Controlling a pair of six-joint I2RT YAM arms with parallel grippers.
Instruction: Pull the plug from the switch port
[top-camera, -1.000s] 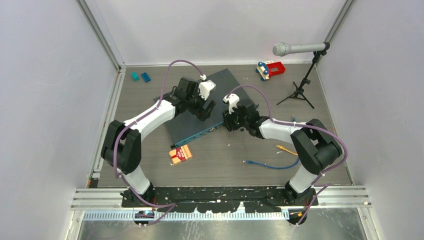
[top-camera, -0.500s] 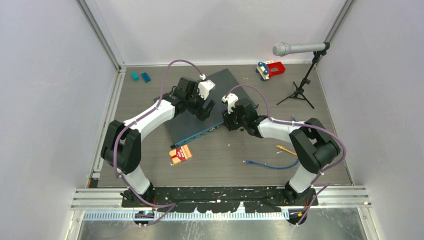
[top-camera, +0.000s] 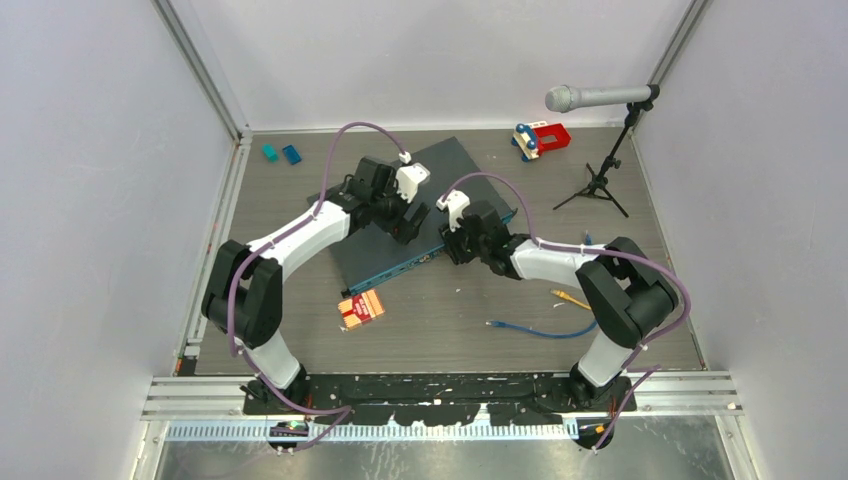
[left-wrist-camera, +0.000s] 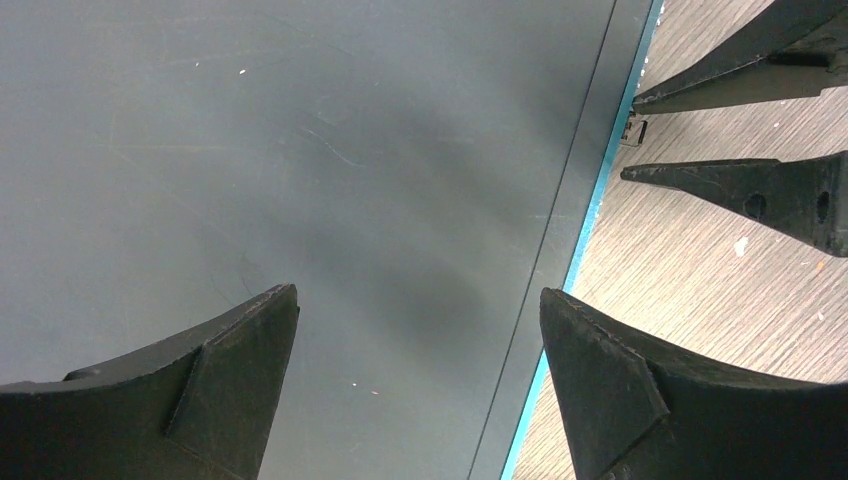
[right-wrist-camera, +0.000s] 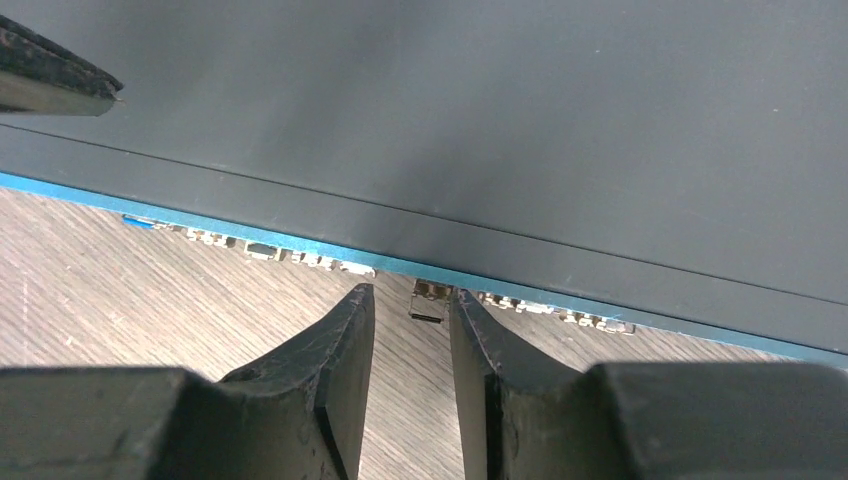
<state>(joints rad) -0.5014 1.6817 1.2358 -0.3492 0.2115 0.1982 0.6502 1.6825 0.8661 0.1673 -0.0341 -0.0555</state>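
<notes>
The switch (top-camera: 452, 165) is a wide dark-grey box with a teal front edge, lying at an angle in the middle of the table. My left gripper (top-camera: 408, 226) is open, its fingers spread over the switch's top (left-wrist-camera: 300, 150) near the front edge (left-wrist-camera: 590, 215). My right gripper (top-camera: 452, 250) is at that front edge. In the right wrist view its fingers (right-wrist-camera: 350, 340) stand a little apart on either side of a small clear plug (right-wrist-camera: 430, 300) that sticks out of a port, not closed on it. The plug also shows in the left wrist view (left-wrist-camera: 633, 130).
A red and yellow card (top-camera: 361, 308) lies in front of the switch. A blue cable (top-camera: 540, 330) and a yellow-tipped cable (top-camera: 572, 298) lie at the right. A microphone stand (top-camera: 603, 180), a red toy (top-camera: 541, 138) and two small blue blocks (top-camera: 281, 153) are at the back.
My right gripper has moved a little left along the switch's front edge and closer to it. The left arm has barely moved.
</notes>
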